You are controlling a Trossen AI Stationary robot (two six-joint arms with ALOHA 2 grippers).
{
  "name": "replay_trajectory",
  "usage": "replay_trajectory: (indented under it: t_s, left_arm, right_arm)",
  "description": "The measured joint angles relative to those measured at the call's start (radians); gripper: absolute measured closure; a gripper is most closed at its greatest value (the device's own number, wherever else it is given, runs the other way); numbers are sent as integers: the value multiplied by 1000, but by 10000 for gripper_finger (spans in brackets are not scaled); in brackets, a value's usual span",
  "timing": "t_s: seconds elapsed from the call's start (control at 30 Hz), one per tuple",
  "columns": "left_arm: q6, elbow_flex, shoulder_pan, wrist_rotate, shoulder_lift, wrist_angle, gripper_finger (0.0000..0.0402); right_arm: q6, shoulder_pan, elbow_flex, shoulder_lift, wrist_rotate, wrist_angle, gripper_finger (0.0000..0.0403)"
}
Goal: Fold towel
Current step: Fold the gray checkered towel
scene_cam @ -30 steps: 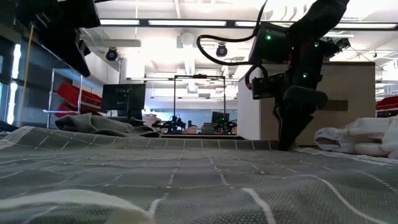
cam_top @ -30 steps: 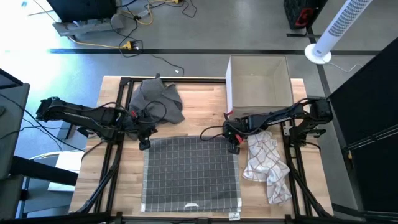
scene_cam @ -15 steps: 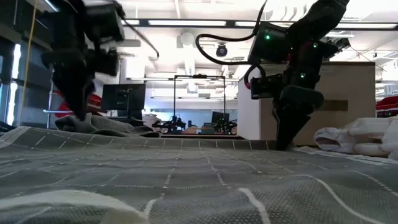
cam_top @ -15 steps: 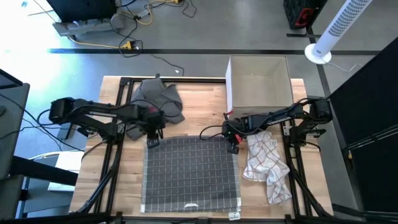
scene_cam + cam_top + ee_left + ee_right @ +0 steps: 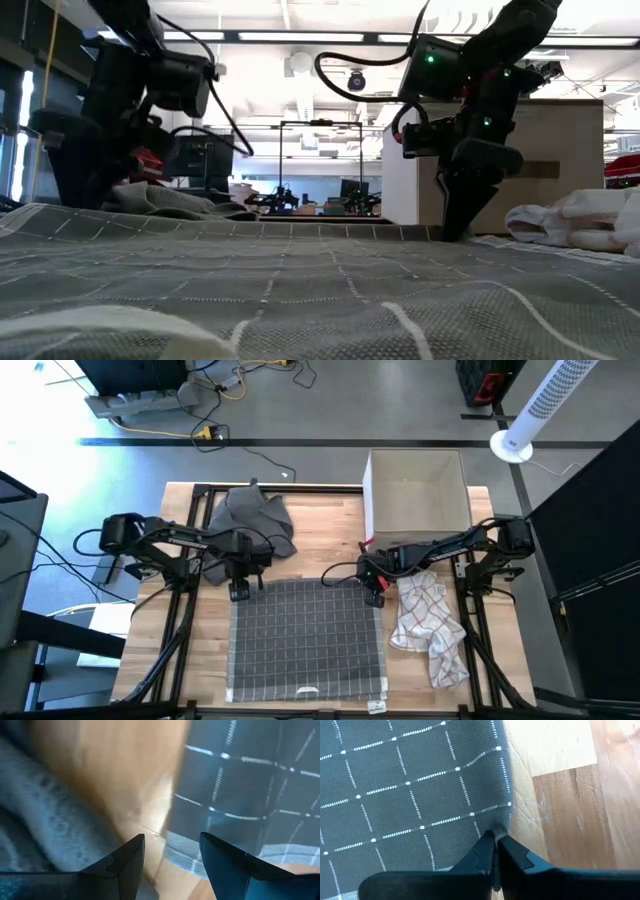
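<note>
The grey checked towel (image 5: 308,640) lies spread flat on the wooden table (image 5: 320,525), filling the middle of its near half. In the low view its weave (image 5: 300,290) runs across the whole foreground.

Beyond the towel's far left corner sits a crumpled plain grey cloth (image 5: 258,518). Beyond its far right corner stands an open white box (image 5: 418,488), and just beside the towel's right edge lies a bunched white cloth (image 5: 428,622) with faint checks. Past the table, the floor carries loose cables (image 5: 215,390) and a white tower fan (image 5: 545,405). The low view looks into a lit room with ceiling lamps (image 5: 300,36) and a metal frame (image 5: 325,165) far behind the towel.

The left arm reaches in from the towel's left side, elbow bent, with the left gripper (image 5: 240,590) pointing down at the far left corner. In the left wrist view its fingers (image 5: 125,857) stand spread apart over the corner's hem, with bare wood between them, holding nothing.

The right arm stretches in from the towel's right side, low over the table. The right gripper (image 5: 376,594) is at the far right corner; its fingers (image 5: 487,852) are pressed together, pinching the towel's edge.
</note>
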Motion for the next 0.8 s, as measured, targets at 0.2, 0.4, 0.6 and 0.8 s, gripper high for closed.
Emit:
replay_trajectory:
  t_s: [0.2,0.4,0.6,0.8]
  left_arm:
    - [-97,8,20,-221,80,-40,218]
    - [-74,81,31,-224,95,-159,218]
    - [-29,170,8,67,43,-229,218]
    - [-42,100,-118,116,44,-68,218]
  right_arm:
    - [-2,-3,0,0,5,0,403]
    - [-3,-6,0,0,6,1,403]
    - [1,-6,0,0,6,0,403]
    - [20,-6,0,0,2,-2,403]
